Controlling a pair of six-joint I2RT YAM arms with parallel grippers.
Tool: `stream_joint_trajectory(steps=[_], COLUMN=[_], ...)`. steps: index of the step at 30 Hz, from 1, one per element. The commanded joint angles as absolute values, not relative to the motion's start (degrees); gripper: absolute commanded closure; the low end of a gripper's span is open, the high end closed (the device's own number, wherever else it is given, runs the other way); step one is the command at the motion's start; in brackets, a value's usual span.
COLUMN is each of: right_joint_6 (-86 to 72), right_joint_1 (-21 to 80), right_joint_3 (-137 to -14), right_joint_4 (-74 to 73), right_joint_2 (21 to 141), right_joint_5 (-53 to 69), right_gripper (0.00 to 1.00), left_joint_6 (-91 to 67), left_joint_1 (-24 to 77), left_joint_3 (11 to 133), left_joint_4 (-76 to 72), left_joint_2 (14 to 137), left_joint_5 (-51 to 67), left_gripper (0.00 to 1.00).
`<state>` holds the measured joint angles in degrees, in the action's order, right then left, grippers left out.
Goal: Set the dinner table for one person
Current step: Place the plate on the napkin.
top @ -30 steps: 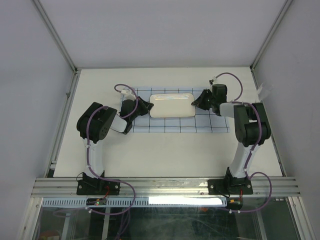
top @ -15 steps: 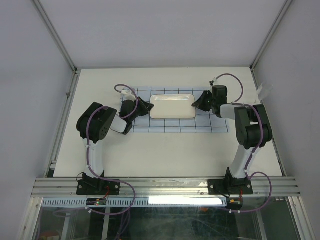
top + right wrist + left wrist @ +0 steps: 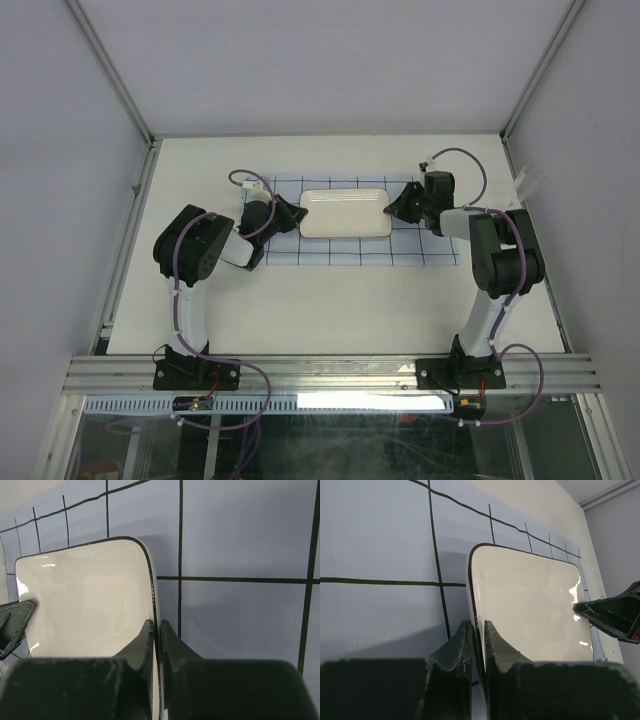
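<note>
The cloth (image 3: 420, 250) lies on the far half of the surface (image 3: 330, 300). The plate (image 3: 345, 213) sits on the cloth, nearer its far edge. The left claw (image 3: 298, 216) pinches the plate's left rim and the right claw (image 3: 397, 208) pinches its right rim, the 2 facing each other across the plate.
</note>
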<state>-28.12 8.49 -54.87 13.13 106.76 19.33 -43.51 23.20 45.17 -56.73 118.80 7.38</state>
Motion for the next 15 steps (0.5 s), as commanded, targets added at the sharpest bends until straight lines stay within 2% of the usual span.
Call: stream_joint_trajectory(steps=[1, 15], right_joint_6=[-27.88, -28.21], right_joint_1=[8.79, 8.83], right_joint_3=[-55.08, -53.62], right_joint_4=[17.26, 17.93], right_joint_2=[104.09, 103.48], right_joint_5=[16.80, 16.85], right_gripper=[1.00, 1.00], left_joint_6=[-42.79, -43.23], left_joint_1=[24.61, 24.73], left_joint_3=[44.94, 43.65], left_joint_4=[-63.64, -64.37], left_joint_2=[115.84, 115.53], left_joint_5=[16.17, 16.22], left_gripper=[1.00, 1.00])
